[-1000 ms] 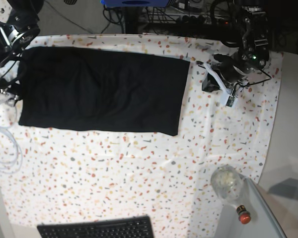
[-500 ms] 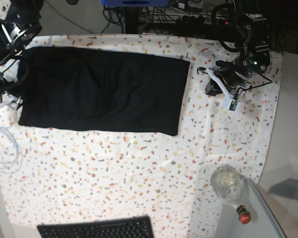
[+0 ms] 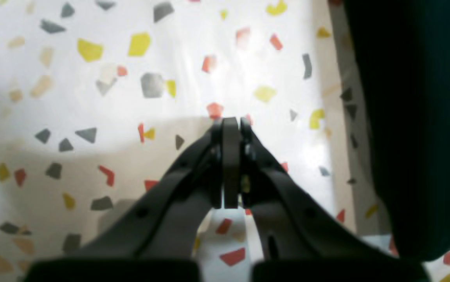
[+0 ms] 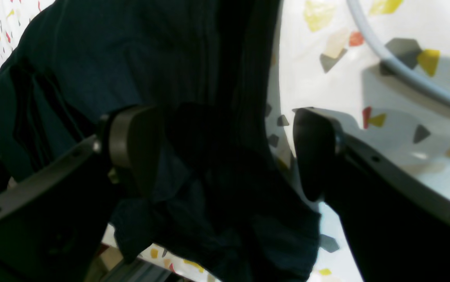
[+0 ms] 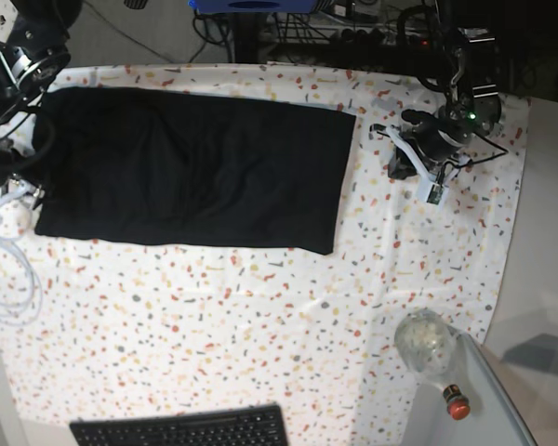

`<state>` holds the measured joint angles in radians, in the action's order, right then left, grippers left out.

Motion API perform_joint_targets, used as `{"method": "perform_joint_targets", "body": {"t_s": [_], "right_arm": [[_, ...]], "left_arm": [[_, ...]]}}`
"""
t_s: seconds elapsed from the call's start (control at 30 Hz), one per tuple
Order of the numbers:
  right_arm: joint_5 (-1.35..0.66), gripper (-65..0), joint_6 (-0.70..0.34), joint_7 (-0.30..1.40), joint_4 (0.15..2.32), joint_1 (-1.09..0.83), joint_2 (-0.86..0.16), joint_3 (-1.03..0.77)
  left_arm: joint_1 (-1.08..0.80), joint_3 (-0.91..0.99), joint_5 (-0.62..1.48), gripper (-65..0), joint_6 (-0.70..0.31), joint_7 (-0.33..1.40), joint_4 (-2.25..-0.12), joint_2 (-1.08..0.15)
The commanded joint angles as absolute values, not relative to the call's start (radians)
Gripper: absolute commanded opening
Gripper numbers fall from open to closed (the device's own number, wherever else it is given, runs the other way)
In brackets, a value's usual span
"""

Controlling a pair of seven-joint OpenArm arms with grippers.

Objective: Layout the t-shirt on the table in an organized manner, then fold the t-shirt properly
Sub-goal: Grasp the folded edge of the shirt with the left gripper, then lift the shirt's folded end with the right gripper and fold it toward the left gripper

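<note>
Across the upper half of the table (image 5: 260,307), the t-shirt (image 5: 191,172) lies flat as a long dark rectangle, its edges fairly straight and its surface only lightly rippled. Its short end on the base view's right stops near the left gripper (image 5: 397,165), which sits apart from the cloth over bare speckled cover. In the left wrist view that gripper (image 3: 231,125) has its jaws pressed together with nothing between them, and the shirt's edge (image 3: 416,117) fills the frame's right side, beside the fingers but not touching them.

At the opposite end, on the base view's left, the right gripper (image 4: 225,152) stands with its jaws spread wide, one pad over the fabric (image 4: 139,70) and the other over the white cover. The cloth bunches up between and under the fingers (whether it actually touches either pad is hard to tell in the dark blur). A pale cable (image 5: 5,269) loops on the table just beside that end. A black keyboard (image 5: 181,429) sits at the near edge, and a clear bottle (image 5: 428,348) lies well apart from the shirt.
</note>
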<state>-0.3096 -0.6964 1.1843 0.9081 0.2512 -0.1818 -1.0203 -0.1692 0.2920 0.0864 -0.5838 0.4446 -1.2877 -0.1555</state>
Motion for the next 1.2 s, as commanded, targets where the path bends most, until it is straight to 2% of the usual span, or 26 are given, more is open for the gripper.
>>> {"method": "perform_joint_targets", "body": {"t_s": [0.0,0.27,0.43,0.57,0.9,1.07,1.17], "right_arm": [[-0.317,-16.8,-0.698,1.224,0.908,0.254,-0.173,-1.017],[-0.487,-18.5,-0.698,1.218,0.909,0.206,-0.168,-0.840],[-0.486,-31.8,-0.698,1.159,0.908,0.200,-0.174,-0.826],[-0.484,-39.9,-0.698,1.150,0.901,0.213,-0.186,-0.825],[-0.483,-55.8,-0.698,1.158,0.900,0.275,-0.217,-0.820],[-0.483,-64.8,-0.698,1.148,0.900,0.283,-0.226,-0.674],[-0.483,-65.0,-0.698,1.127,0.900,0.291,-0.226,-0.638]], "left_arm": [[-0.160,0.292,0.099,-65.0,-0.590,0.424,-1.302,-0.162],[-0.159,0.151,0.097,-65.0,-0.588,0.423,-1.305,-0.136],[-0.159,0.151,0.091,-65.0,-0.588,0.426,-1.307,-0.114],[-0.170,0.145,0.096,-65.0,-0.588,0.429,-1.307,-0.110],[-0.170,0.142,0.091,-65.0,-0.588,0.429,-1.307,-0.047],[-0.165,0.077,0.091,-65.0,-0.588,0.430,-1.305,-0.033],[-0.157,0.068,0.091,-65.0,-0.588,0.430,-1.303,-0.033]]}}
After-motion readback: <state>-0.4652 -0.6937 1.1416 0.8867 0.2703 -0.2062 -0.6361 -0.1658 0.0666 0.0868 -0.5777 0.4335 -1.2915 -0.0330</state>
